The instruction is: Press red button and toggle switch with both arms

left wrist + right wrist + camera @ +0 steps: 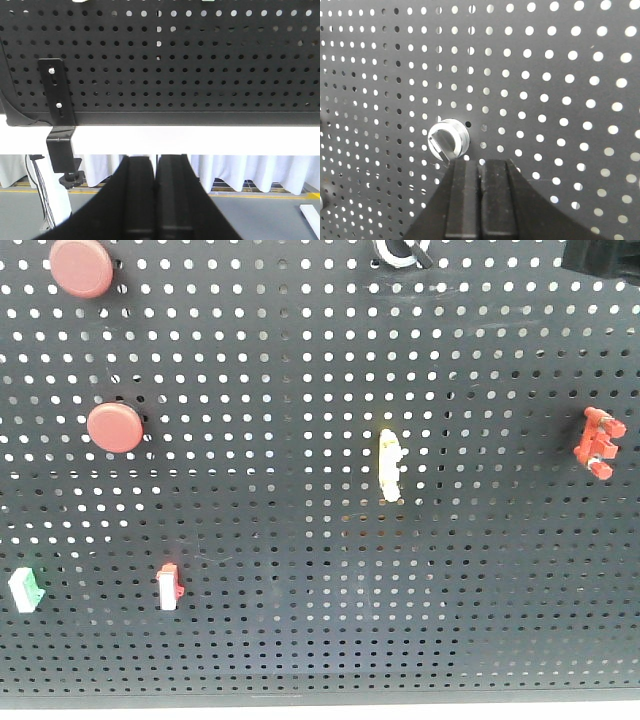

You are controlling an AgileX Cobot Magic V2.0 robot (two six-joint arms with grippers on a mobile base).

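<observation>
Two round red buttons sit on the black pegboard at the left, one at the top and one lower. The toggle switch, a silvery ring with a black lever, is cut off by the top edge. It shows whole in the right wrist view. My right gripper is shut and empty, its tips just below and right of the switch, close to the board. My left gripper is shut and empty, below the board's bottom edge. It faces no button.
A narrow yellow-white switch sits mid-board, a red part at the right, and a green-white switch and a red-white switch low left. A black shape fills the top right corner. A black clamp bracket holds the board to a white table edge.
</observation>
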